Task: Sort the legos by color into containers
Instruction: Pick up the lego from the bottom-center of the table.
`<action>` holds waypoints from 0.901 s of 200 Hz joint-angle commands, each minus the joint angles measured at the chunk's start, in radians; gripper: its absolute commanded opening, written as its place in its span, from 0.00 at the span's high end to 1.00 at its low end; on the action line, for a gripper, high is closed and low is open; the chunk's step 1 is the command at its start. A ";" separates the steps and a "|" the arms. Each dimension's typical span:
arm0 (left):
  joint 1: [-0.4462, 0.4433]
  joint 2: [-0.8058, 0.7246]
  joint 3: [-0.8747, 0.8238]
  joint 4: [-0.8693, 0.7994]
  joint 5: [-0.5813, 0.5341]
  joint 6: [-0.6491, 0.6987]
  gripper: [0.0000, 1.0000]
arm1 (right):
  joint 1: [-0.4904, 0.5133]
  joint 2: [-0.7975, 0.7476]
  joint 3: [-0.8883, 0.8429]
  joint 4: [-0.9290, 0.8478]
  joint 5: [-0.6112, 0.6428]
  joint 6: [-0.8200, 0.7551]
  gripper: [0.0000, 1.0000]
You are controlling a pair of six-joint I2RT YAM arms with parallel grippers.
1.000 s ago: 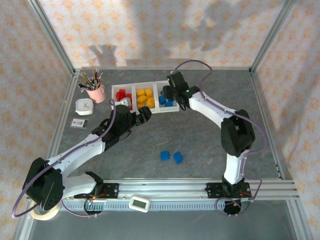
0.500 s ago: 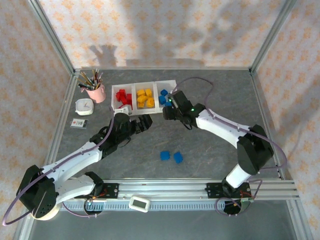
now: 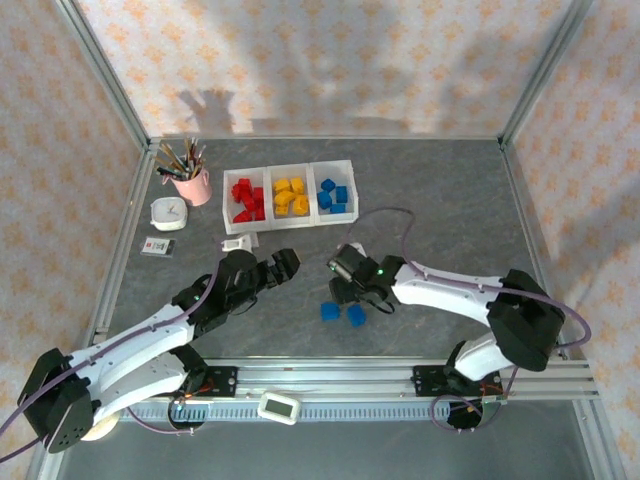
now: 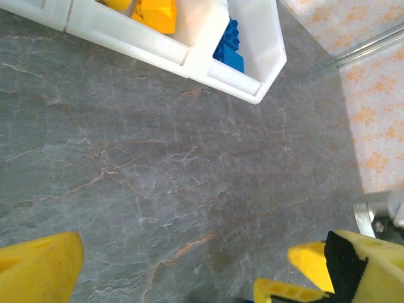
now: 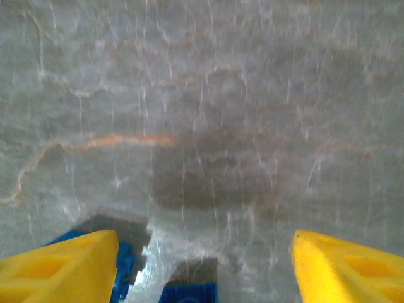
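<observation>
Tray: three joined white bins (image 3: 311,200) sit at the far middle of the table (image 3: 450,200), their long side running left to right.
Left bin: holds the red bricks (image 3: 245,198).
Middle bin: holds the yellow bricks (image 3: 291,196).
Right bin: holds blue bricks (image 3: 334,194).
Loose bricks: two blue ones (image 3: 330,311) lie side by side on the bare table, well apart from the tray and near the front rail.
Right gripper: it (image 3: 341,282) hangs low over the table just behind the loose bricks. Its jaws are spread wide and nothing sits between them.
Right wrist view: blurred. The yellow fingers (image 5: 63,265) show at the two lower corners with bare table between them. One loose brick is partly hidden behind the lower-left finger, and the other is at the bottom edge near the middle. Whether the finger touches the first brick cannot be told.
Left gripper: it (image 3: 282,266) is over the table between the tray and the loose bricks, left of the right gripper and apart from it. Its jaws stand at full spread and hold nothing.
Left wrist view: the yellow fingers (image 4: 38,265) frame bare table. The tray's right end crosses the top, with blue bricks in the end bin and yellow ones in the next.
Cup: pink, full of pencils (image 3: 191,186), just left of the tray.
Card: it (image 3: 157,247) lies near the table's left edge.
</observation>
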 commanded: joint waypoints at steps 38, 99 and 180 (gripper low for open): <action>-0.005 -0.048 -0.036 -0.052 -0.043 -0.034 0.01 | 0.063 -0.079 -0.106 -0.050 -0.003 0.141 0.32; -0.005 -0.046 -0.032 -0.052 -0.044 -0.030 0.01 | 0.070 -0.069 -0.159 0.020 -0.067 0.152 0.44; -0.004 -0.051 -0.020 -0.052 -0.048 -0.022 0.01 | 0.070 -0.078 -0.132 0.036 -0.054 0.140 0.64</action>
